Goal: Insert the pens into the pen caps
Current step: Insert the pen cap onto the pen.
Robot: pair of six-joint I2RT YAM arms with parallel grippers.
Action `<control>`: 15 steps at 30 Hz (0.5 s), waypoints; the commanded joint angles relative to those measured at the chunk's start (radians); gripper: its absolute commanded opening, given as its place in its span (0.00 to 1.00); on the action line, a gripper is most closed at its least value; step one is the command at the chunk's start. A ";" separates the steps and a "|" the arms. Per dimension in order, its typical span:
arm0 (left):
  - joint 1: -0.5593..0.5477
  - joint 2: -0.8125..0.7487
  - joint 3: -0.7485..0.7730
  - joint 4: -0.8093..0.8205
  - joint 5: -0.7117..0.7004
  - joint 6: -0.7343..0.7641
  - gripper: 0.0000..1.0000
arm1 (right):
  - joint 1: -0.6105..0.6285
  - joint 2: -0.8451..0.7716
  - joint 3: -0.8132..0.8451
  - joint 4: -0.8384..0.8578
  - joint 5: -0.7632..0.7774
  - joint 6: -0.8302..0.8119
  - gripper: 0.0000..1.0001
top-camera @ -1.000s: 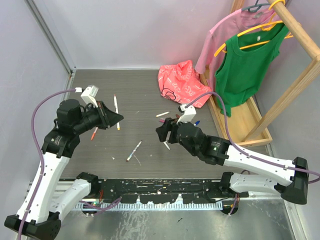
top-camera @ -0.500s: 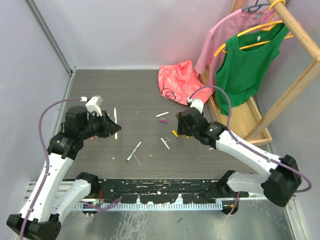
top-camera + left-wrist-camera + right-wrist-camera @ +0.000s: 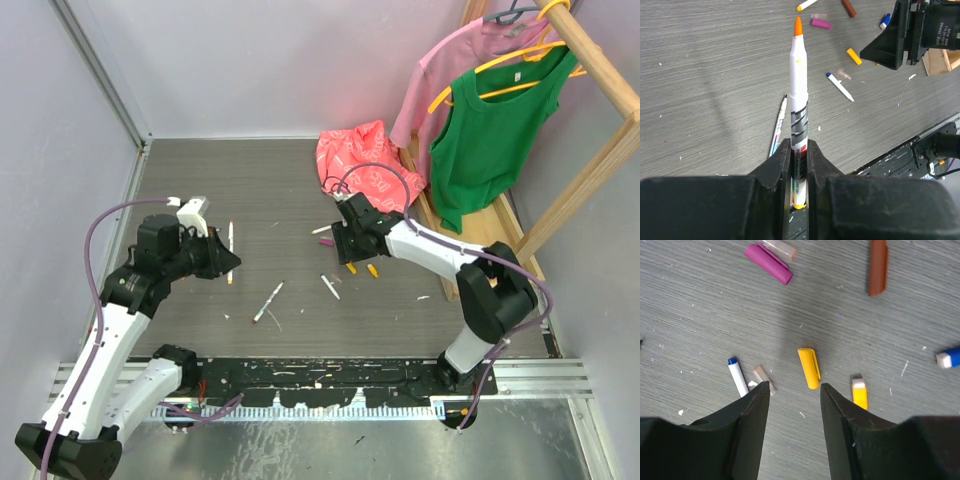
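Clamping pen (image 3: 798, 85) mid-frame in left gripper (image 3: 799, 150). Hovering right gripper (image 3: 795, 390), parted and empty, just below cap (image 3: 809, 368) at frame centre. Might flick cap aside, closing with only its end between tips.

White arm links (image 3: 105, 345), black joints (image 3: 150, 248), purple cables (image 3: 90, 240)

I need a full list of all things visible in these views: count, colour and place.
held pen: one, white with orange tip, in the left gripper
loose pens: three, white, lying on the table
pen caps: five, purple, dark red, blue, two yellowish, near the right gripper
small sleeves: two, clear, among the caps
bag: one, red-pink, table's far side
shirts: two, pink and green, hanging on the wooden rack
table: one, dark grey
left gripper: one, black, shut on the held pen
right gripper: one, black, open over a yellow cap
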State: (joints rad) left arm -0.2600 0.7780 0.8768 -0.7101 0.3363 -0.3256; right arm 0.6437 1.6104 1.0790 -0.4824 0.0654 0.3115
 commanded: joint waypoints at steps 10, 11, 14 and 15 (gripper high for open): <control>-0.001 0.040 0.008 0.009 -0.030 0.020 0.00 | -0.009 0.139 0.104 -0.035 -0.021 -0.095 0.47; -0.001 0.040 0.009 0.009 -0.029 0.020 0.00 | -0.009 0.145 0.106 -0.036 -0.019 -0.095 0.46; 0.000 0.039 0.009 0.009 -0.029 0.020 0.00 | -0.009 0.162 0.116 -0.040 -0.005 -0.096 0.45; 0.000 0.038 0.008 0.009 -0.030 0.021 0.00 | -0.009 0.167 0.117 -0.042 0.001 -0.097 0.45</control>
State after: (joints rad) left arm -0.2600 0.8211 0.8761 -0.7170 0.3092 -0.3233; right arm 0.6388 1.7710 1.1442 -0.5129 0.0502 0.2337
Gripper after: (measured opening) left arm 0.117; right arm 0.458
